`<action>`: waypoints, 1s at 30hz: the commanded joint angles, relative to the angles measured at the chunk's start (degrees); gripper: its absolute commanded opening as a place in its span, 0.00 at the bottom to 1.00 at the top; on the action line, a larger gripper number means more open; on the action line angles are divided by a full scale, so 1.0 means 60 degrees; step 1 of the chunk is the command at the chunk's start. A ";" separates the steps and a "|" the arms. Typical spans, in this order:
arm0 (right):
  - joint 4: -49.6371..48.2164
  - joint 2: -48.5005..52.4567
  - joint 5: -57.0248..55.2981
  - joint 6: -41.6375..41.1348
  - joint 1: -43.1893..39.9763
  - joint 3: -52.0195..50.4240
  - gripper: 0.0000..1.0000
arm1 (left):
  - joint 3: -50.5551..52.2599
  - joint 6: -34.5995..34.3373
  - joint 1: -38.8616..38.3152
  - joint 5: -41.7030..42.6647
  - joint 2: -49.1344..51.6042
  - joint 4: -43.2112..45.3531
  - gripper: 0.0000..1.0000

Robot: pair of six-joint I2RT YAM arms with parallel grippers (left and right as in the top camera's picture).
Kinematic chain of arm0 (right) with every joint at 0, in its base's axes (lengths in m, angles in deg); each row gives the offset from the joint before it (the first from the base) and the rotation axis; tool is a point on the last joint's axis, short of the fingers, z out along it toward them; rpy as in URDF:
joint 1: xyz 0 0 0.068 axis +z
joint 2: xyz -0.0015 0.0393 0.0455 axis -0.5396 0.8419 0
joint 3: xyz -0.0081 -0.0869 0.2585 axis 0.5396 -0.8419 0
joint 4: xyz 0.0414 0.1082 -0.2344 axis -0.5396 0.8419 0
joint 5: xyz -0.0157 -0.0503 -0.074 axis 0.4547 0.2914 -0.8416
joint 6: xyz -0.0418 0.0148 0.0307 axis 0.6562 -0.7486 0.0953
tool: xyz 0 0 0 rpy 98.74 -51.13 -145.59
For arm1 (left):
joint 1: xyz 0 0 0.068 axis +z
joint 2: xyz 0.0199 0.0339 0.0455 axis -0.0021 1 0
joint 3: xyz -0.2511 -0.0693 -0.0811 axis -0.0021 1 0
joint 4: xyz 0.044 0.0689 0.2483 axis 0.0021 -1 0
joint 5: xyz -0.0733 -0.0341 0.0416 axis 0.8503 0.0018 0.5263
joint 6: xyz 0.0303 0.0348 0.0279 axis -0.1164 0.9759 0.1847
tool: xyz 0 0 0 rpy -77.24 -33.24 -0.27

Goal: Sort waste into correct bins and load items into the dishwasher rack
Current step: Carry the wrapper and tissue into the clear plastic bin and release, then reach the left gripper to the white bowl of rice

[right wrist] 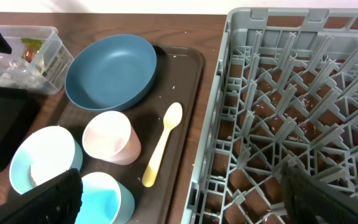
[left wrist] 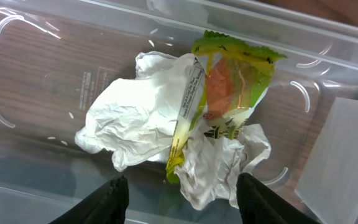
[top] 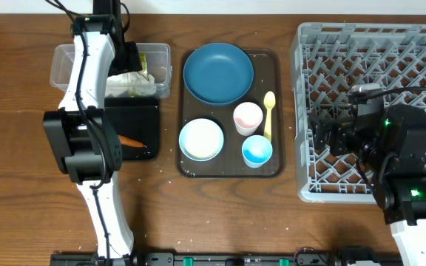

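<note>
Left claw [left wrist: 182, 183]: hangs over the clear tub [top: 60, 68], jaws partly apart, nothing between them.
Right claw [right wrist: 179, 183]: over the dishwasher rack [top: 420, 44], jaws spread wide, empty.
Crumpled white napkin [left wrist: 135, 106]: lies on the tub floor, directly below the left claw. Likely very light and soft – it would give under any pinch, so take it at a raised fold.
Yellow-green-orange wrapper [left wrist: 229, 81]: in the tub, lying across the napkin. Probably thin, springy film, and slippery. Pinch a crimped edge, not the flat face.
Carrot-like stick [top: 130, 141]: on the black tray [top: 143, 118], just beside the left arm. Looks small and firm, and should be gripped across its width.
Dark blue plate [top: 218, 72]: at the back of the brown serving tray [top: 231, 168]. Judged stiff and smooth – the rim is the only purchase.
Light blue bowl [top: 200, 139]: front left of the serving tray, something pale inside. Take it by the wall, one finger in and one out.
Pale pink cup [top: 248, 117]: upright between plate and small cup. Probably light plastic and easily tipped, so grip the lip.
Small light blue cup [top: 257, 151]: front right of the tray, upright. Handle it as the pink cup.
Pale yellow spoon [top: 268, 114]: flat beside the pink cup. It lies low, so pinch across the handle mid-length.
Rice grains: white specks on the serving tray and desk [top: 21, 185], too small to grip singly.
</note>
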 commanded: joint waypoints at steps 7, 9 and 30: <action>0.0000 -0.0015 -0.0022 0.0033 -0.0073 0.0186 0.99 | 0.0025 0.0066 -0.0127 0.0025 -0.1585 -0.0368 0.59; 0.0007 -0.0015 -0.0022 0.0033 -0.0073 0.0186 0.99 | 0.0025 0.0339 -0.0277 0.0259 -0.2204 -0.0721 0.60; -0.0025 -0.0015 -0.0022 0.0033 -0.0073 0.0186 0.99 | 0.1362 0.0186 -0.2765 0.0994 -0.4430 -0.3960 0.59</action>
